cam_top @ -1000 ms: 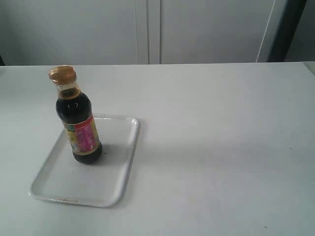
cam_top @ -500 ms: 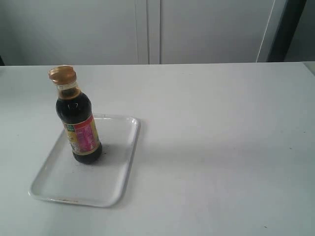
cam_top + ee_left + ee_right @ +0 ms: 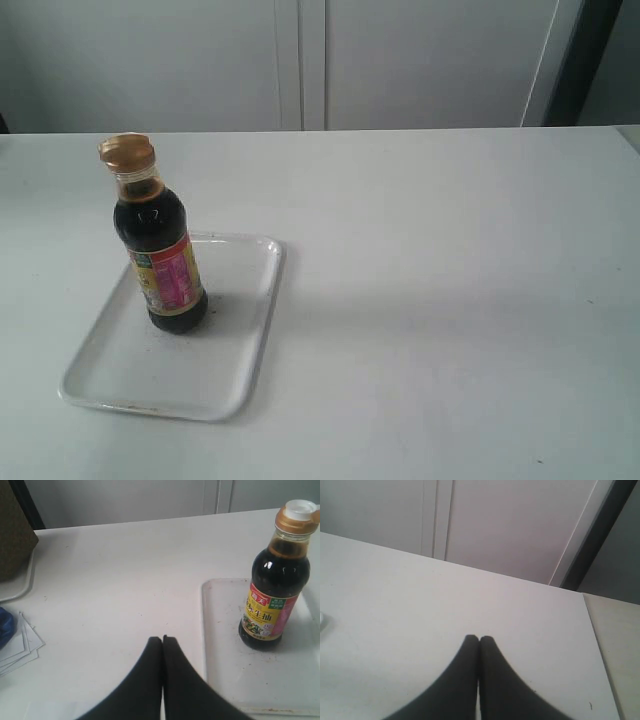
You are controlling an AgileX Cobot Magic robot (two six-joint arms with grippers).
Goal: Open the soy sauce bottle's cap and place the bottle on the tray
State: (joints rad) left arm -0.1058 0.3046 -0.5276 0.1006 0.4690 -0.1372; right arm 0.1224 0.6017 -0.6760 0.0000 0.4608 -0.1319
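Observation:
The soy sauce bottle stands upright on the white tray, toward the tray's far left part; the left wrist view also shows the bottle on the tray. Its coppery cap tops the neck, and in the left wrist view the cap shows a white top part. My left gripper is shut with nothing in it, over bare table beside the tray's edge. My right gripper is shut and empty over bare table, away from the bottle. Neither arm appears in the exterior view.
The white table stretches to the right of the tray. In the left wrist view some white papers with a blue object lie off to one side, near a second tray's rim holding a dark box. Cabinet doors stand behind the table.

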